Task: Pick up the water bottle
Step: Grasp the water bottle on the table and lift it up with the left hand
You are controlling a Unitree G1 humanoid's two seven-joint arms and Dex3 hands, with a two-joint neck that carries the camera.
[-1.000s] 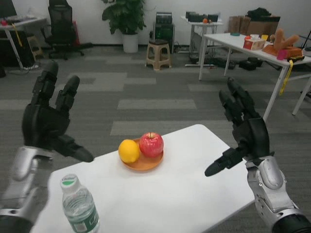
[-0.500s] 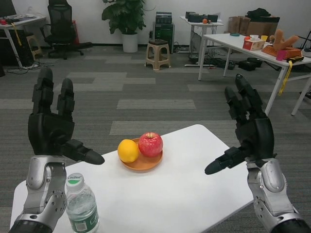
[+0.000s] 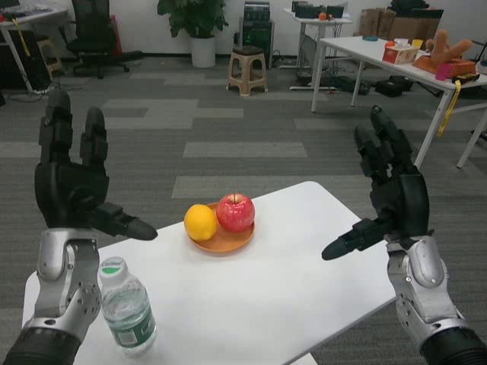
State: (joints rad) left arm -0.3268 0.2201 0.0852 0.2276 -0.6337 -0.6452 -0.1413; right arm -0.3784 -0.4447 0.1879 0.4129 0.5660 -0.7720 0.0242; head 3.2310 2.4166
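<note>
The water bottle stands upright at the near left of the white table, just beside the robot's left forearm. Above it the left hand is raised with fingers spread and holds nothing. The right hand is up over the table's right edge, also spread and empty. Farther back, a small plate carries a lemon and a red apple, touching.
</note>
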